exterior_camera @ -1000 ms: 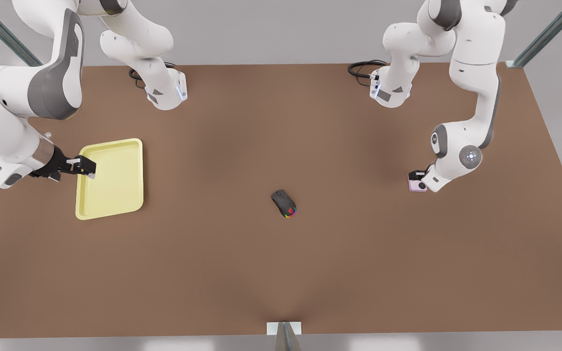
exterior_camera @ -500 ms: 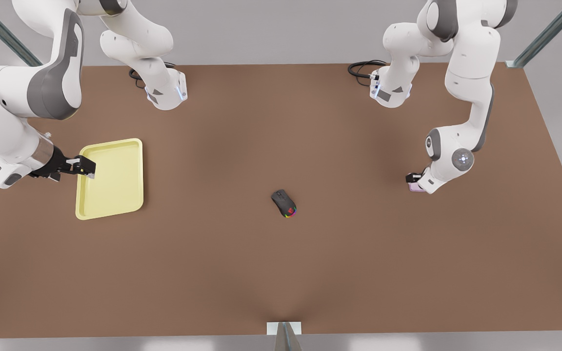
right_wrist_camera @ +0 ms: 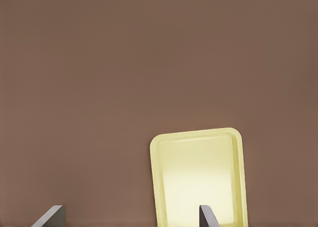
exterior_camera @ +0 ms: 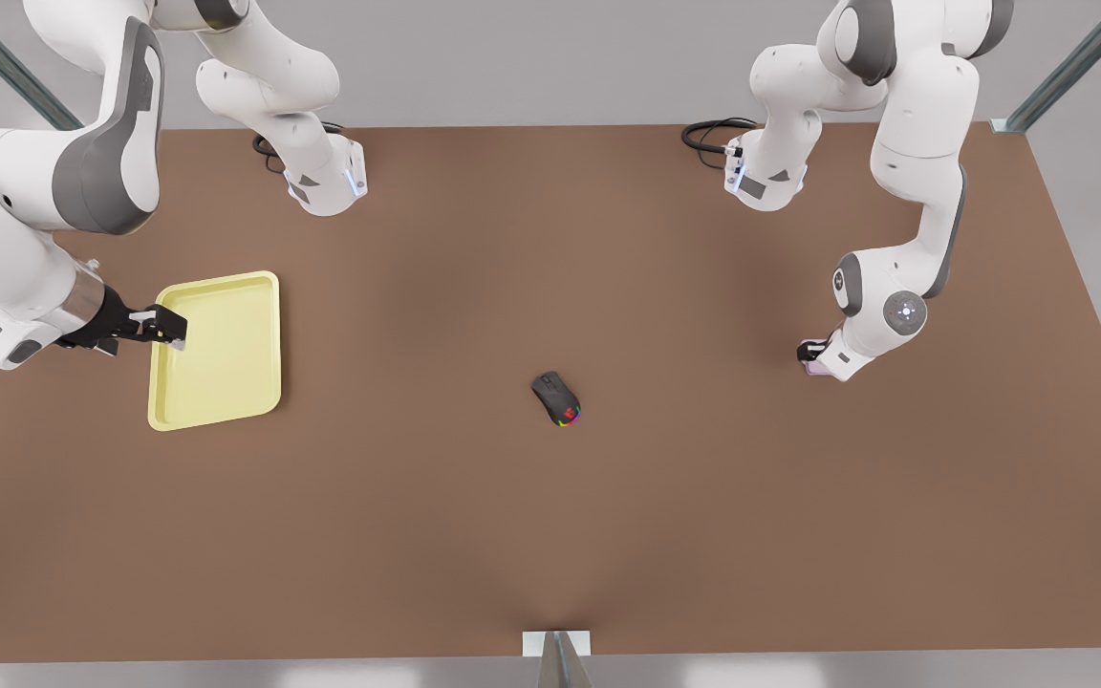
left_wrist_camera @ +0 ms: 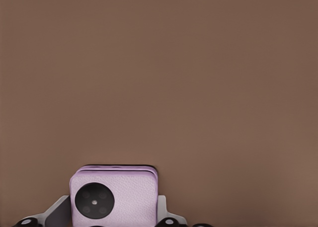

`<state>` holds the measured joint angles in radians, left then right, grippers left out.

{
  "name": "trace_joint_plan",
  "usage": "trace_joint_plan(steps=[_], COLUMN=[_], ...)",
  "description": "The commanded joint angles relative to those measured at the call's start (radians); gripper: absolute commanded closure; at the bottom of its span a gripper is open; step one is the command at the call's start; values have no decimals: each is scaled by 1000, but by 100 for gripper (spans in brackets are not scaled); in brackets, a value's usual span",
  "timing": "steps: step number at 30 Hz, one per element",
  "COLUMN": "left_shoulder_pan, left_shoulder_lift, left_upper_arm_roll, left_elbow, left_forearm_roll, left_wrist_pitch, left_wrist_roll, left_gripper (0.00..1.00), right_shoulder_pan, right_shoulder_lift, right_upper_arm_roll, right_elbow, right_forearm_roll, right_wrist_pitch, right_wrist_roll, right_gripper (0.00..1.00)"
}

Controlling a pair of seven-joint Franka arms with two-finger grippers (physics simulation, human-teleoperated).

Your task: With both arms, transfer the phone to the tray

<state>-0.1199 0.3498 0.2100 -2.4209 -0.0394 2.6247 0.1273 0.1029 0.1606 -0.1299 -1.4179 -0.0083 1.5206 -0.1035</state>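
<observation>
Brown tabletop (exterior_camera: 550, 516) carries three items, well apart from one another. Tray (exterior_camera: 216, 349), pale yellow, lies at the front view's left; black mouse (exterior_camera: 556, 397) sits near the centre and is not part of the task. Phone (left_wrist_camera: 113, 197), pale pink, lies flat at the front view's right, lens side up, almost covered in that view by the wrist of the arm above it. Left gripper (exterior_camera: 810, 354) is down at the phone: in the left wrist view its jaws are spread, one finger on either side of the case, and seem not yet to be pressing it, though that close view leaves contact uncertain. Right gripper (exterior_camera: 166, 328) hovers over the tray's edge nearest its own arm, jaws open and empty; the right wrist view shows both fingertips with the tray beyond. Judgement: the left arm is the one placed to grasp, since the phone lies directly between its jaws. The tray lies far across the tabletop, so a handover near the middle looks likely.
</observation>
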Motion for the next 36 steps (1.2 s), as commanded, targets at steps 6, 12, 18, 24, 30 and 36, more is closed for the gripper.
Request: trace_joint_plan(steps=[6, 12, 18, 24, 30, 36], left_shoulder_pan=[0, 0, 0, -1, -29, -316], left_shoulder_lift=[8, 6, 6, 3, 11, 139], left_upper_arm_roll=[0, 0, 0, -1, -43, -60], left_elbow=[2, 3, 5, 14, 124, 451], left_forearm_roll=[3, 3, 1, 3, 1, -1], left_wrist_pitch=[8, 8, 6, 0, -45, -267], left_wrist_roll=[-5, -3, -2, -2, -20, -396], left_gripper=[17, 22, 23, 23, 25, 25], right_shoulder_pan=[0, 1, 0, 0, 0, 0], right_shoulder_lift=[-1, -1, -1, -1, -1, -1], right_upper_arm_roll=[0, 0, 0, 0, 0, 0], right_elbow=[0, 0, 0, 0, 0, 0], right_forearm_roll=[1, 1, -1, 1, 1, 1], right_wrist_pitch=[0, 0, 0, 0, 0, 0], right_wrist_roll=[-1, -1, -1, -1, -1, -1], right_gripper=[0, 0, 0, 0, 0, 0])
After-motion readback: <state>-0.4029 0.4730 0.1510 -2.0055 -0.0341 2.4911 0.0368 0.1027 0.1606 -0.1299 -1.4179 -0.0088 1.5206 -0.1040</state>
